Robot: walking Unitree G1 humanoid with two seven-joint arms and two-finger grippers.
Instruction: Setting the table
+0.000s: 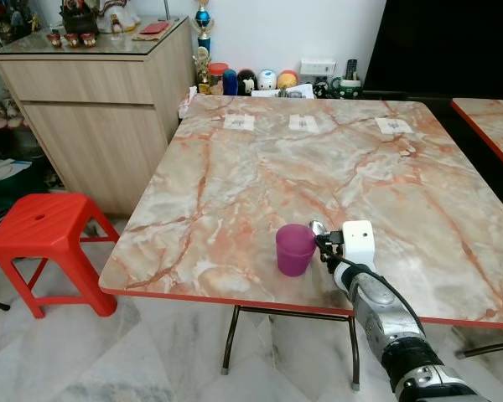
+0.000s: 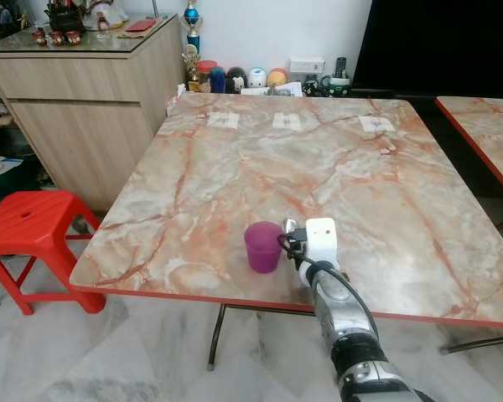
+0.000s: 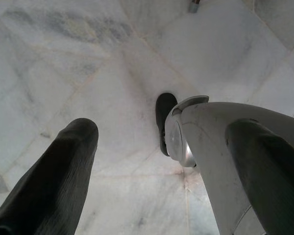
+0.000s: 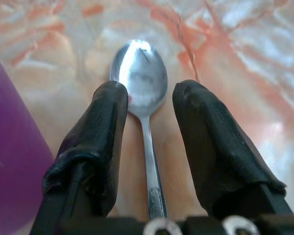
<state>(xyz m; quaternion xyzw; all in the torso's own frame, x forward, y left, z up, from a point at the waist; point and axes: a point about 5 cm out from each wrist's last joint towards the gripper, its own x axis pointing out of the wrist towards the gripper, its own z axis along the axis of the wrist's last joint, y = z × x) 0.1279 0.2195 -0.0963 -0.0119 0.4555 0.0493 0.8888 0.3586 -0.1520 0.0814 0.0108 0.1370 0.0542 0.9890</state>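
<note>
Reaching in from the lower right of the head views, the right gripper [image 1: 322, 244] sits low over the near edge of the marble-patterned table [image 1: 335, 176]. Its two black fingers [image 4: 95, 142] stand parted on either side of a metal spoon [image 4: 139, 83], whose handle runs back between them toward the wrist and whose bowl points away. The fingers do not appear to press the handle; whether the spoon already rests on the tabletop or is carried further back in the gripper cannot be told for sure. Just left of the gripper, near the middle of the frame's lower half, stands a purple cup [image 1: 294, 249], upright and close beside the spoon.

The left gripper [image 3: 137, 161] hangs idle over the pale marble floor, fingers apart and holding nothing.

Farther up the frame, three small white patches [image 1: 303, 122] lie in a row near the table's far edge. A red plastic stool [image 1: 46, 234] stands at lower left, a wooden sideboard [image 1: 101, 109] at upper left.

As a judgement, the setting is at an early stage: one cup and one spoon are placed at the near side, and plates and other places remain unset.
</note>
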